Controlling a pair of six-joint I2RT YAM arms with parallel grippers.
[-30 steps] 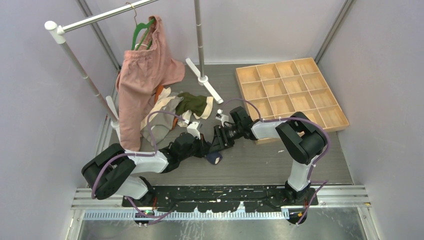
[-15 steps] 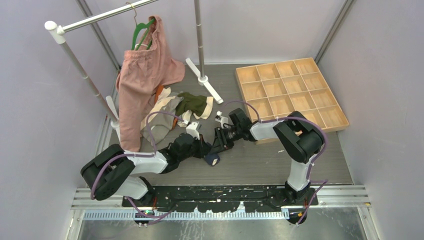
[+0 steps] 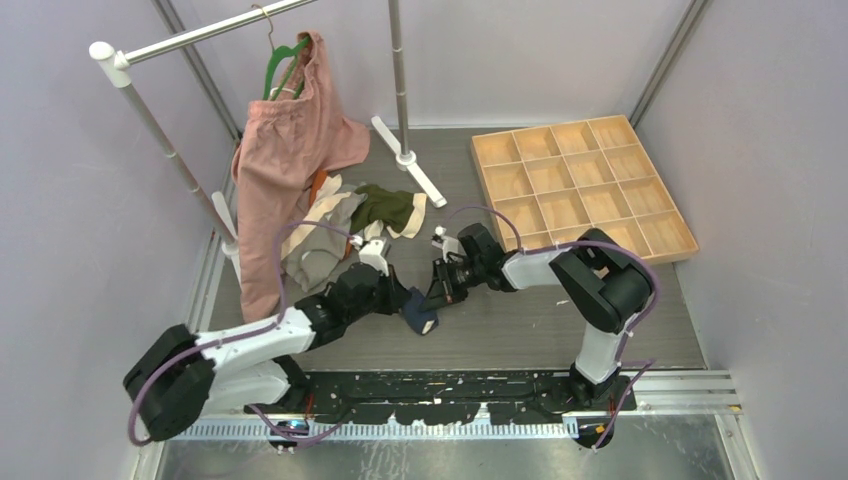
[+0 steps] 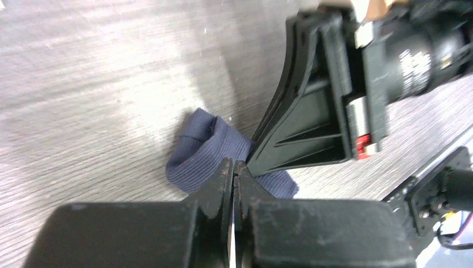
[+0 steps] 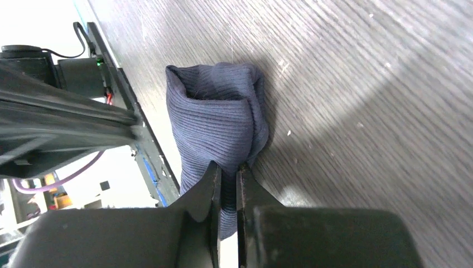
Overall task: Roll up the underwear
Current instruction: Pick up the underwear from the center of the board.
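A navy underwear lies rolled into a small bundle on the table between my two grippers. In the right wrist view the navy roll is ribbed, and my right gripper is shut on a fold of its near end. My left gripper is shut with nothing visible between its fingers, its tips right at the navy cloth, beside the right gripper's black body. From above, the left gripper sits left of the roll and the right gripper sits right of it.
Several more underwear lie heaped behind the arms, among them an olive green one and a grey one. A large pink garment hangs on a green hanger from the rack. A wooden compartment tray stands at the back right.
My right gripper has shut on the navy roll. The left arm has risen a little, and the roll has stayed in about the same place.
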